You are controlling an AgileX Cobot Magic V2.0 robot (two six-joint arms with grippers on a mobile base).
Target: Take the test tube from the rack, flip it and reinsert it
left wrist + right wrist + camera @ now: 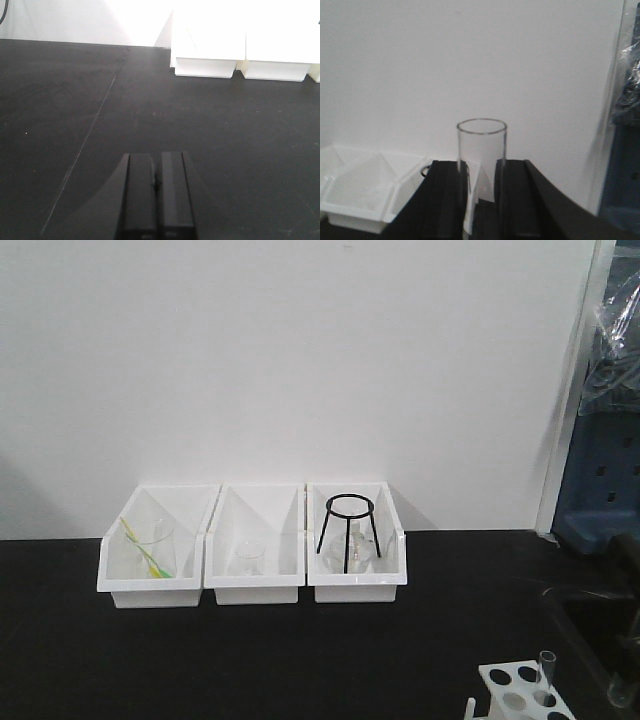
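A clear glass test tube [481,145] stands upright, open rim up, between my right gripper's [481,165] black fingers [445,200], which press on both of its sides. Its lower end is hidden. At the bottom right of the front view sits the white rack [512,687], with another test tube [546,670] standing in one of its holes. A clear tube-like shape [620,692] shows at the right edge there; the right arm itself is hard to tell from the dark surface. My left gripper [156,157] is shut on nothing, low over the black table.
Three white bins [255,585] line the wall; the right one holds a black tripod stand [348,530] and glassware. Two bin fronts [205,67] show ahead of the left gripper. A blue cabinet [600,490] and a plastic bag stand at the right.
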